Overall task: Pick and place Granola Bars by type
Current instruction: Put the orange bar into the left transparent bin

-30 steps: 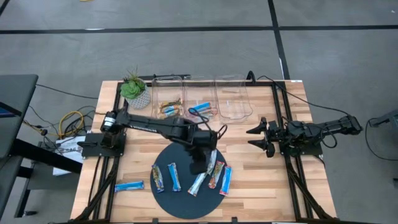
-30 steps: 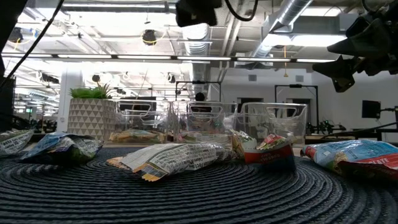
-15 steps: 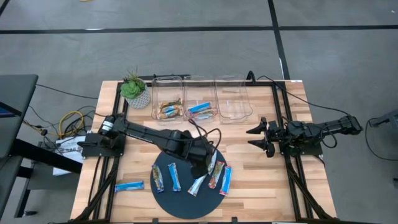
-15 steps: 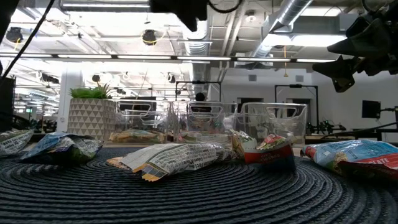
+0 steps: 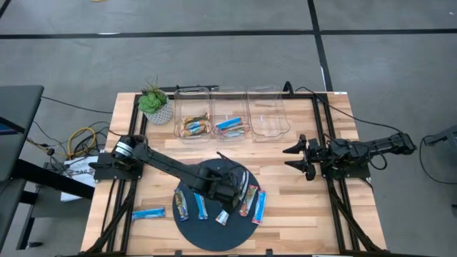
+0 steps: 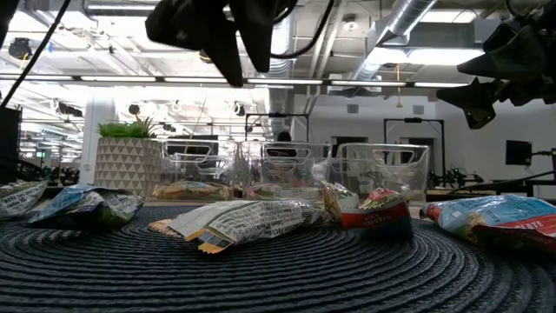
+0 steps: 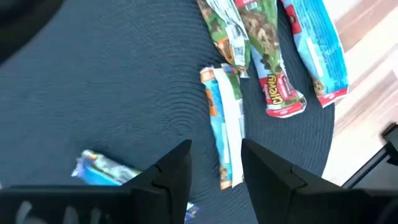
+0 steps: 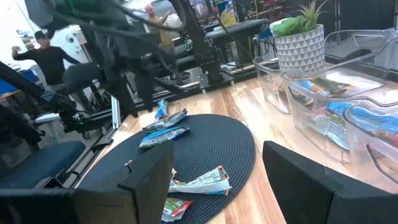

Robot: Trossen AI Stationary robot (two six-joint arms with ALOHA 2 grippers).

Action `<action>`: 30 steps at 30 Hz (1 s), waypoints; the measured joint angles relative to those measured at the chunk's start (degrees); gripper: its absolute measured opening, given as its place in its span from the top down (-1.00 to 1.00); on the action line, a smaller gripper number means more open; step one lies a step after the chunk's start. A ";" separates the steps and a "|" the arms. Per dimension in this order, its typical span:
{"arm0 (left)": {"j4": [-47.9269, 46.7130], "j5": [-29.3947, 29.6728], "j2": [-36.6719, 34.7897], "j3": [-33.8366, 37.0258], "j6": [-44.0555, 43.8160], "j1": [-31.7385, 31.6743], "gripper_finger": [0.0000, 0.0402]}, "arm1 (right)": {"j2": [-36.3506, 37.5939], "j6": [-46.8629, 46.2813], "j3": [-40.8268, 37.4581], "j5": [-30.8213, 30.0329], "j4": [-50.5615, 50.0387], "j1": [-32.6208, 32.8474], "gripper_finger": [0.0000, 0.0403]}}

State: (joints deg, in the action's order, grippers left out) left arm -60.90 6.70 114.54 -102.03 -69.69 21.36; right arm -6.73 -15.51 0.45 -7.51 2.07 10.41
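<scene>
Dark round mat [image 5: 214, 235] holds six granola bars [image 5: 201, 207]; three clear bins [image 5: 265, 113] behind.

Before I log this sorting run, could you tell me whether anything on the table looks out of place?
One blue bar lies on the bare wood, off the round mat where the other loose bars sit. The rightmost bin holds no bars. Nothing looks spilled or damaged.

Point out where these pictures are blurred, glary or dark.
Low view: left gripper is a dark silhouette against bright ceiling lights; the near mat is soft. Left wrist view: its fingers blur, the bars stay sharp. Right wrist view: glare on the bins.
</scene>
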 joint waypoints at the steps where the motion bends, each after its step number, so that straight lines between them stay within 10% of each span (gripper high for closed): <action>1: 1.27 0.04 0.00 0.96 0.02 0.17 0.35 | 0.01 0.00 0.00 0.00 0.00 -0.02 -0.21; 30: 23.36 -6.84 7.54 9.82 -4.55 2.00 -0.09 | 0.01 0.00 0.02 0.00 -0.02 -0.01 -0.21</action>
State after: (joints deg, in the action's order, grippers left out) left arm -37.54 -0.14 122.08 -92.20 -74.24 23.35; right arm -6.72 -15.51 0.47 -7.51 2.04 10.40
